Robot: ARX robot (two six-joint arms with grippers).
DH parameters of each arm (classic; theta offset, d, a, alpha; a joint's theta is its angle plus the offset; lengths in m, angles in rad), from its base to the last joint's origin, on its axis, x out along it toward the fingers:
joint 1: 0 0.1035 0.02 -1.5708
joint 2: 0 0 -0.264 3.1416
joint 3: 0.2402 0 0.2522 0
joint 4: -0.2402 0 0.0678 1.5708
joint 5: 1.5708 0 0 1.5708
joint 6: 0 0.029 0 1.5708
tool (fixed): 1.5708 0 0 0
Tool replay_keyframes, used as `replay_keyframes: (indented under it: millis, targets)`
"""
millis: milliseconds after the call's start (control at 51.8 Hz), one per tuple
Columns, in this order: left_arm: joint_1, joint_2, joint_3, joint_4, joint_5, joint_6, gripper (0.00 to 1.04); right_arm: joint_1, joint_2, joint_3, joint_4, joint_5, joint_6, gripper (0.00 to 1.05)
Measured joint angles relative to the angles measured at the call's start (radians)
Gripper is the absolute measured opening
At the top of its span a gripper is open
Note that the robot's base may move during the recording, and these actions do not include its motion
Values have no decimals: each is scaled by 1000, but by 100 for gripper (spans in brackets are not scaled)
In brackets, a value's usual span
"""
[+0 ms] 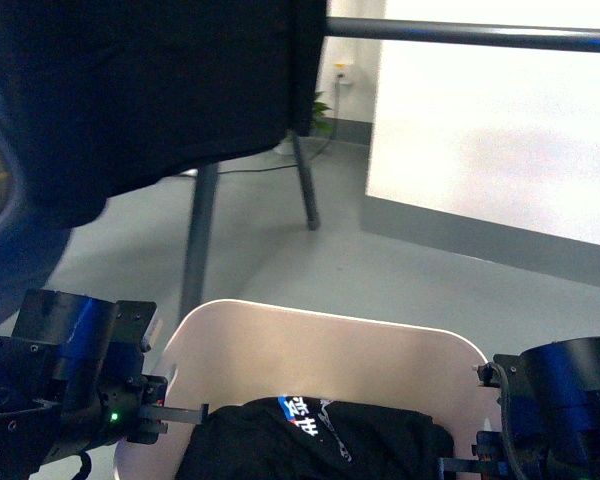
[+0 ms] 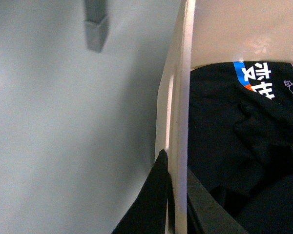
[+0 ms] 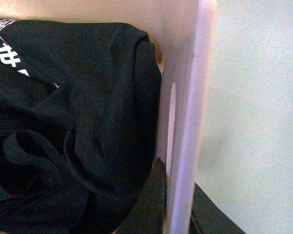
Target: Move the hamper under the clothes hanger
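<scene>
The cream hamper (image 1: 320,345) fills the lower middle of the front view, with black clothing (image 1: 310,440) printed in white and blue lying inside. My left gripper (image 1: 170,412) is shut on the hamper's left wall (image 2: 181,97), one finger on each side of it. On the opposite side my right gripper (image 1: 460,465) is shut on the right wall (image 3: 185,122). The clothes hanger's dark bar (image 1: 470,33) runs across the top, ahead of and above the hamper. Its slanted legs (image 1: 198,235) stand just beyond the hamper's far left corner.
A black garment (image 1: 150,90) hangs from the bar at upper left. A white panel (image 1: 500,120) stands at the right on the grey floor. A cable and a small plant (image 1: 320,110) lie by the far wall. A rack leg foot (image 2: 95,29) shows beside the hamper.
</scene>
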Motion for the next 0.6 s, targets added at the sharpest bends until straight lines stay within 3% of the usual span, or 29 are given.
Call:
replay_keyframes:
  millis: [599]
  targets:
    - [-12,0,3,0,10,0,4,-13,0,-7,0,8,0,5]
